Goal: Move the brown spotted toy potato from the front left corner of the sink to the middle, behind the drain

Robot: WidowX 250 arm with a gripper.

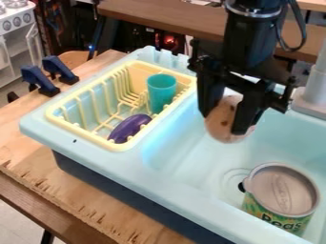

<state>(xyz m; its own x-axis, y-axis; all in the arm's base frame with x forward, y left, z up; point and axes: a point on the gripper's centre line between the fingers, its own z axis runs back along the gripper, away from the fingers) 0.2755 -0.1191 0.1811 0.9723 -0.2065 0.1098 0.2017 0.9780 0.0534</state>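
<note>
Pinching a spotted potato over the toy sink

Bearings: clock face laid flat on the view, centred on the potato, 12 toward the top edge.

Gripper [224,119]: comes down from 12–1 o'clock, one finger on each side of the brown toy potato [221,132], closed on it. The potato's lower end pokes out below the fingertips. It looks held up over the basin of the pale blue toy sink [149,170], near the basin's 10 o'clock side; how much air lies under it, cannot tell.

Around it: yellow dish rack [83,135] at 9 to 10 o'clock, seated in the sink's other section. In the rack, a teal cup [161,90] stands upright toward the far corner; a purple toy eggplant [130,127] lies aslant near the rack's basin-side edge. Food can [284,190] with a green label, upright in the basin at 5 o'clock, well apart from the potato. Grey faucet [313,88] at 2 o'clock, behind the basin.

Step in hand, my reading: the carrying stage, grasp made, release not yet done. Next move calls for an even squeeze on that rounded skin, and enough height for the protruding end to clear the sink's divider or the can, whichever lies on the path.
</note>
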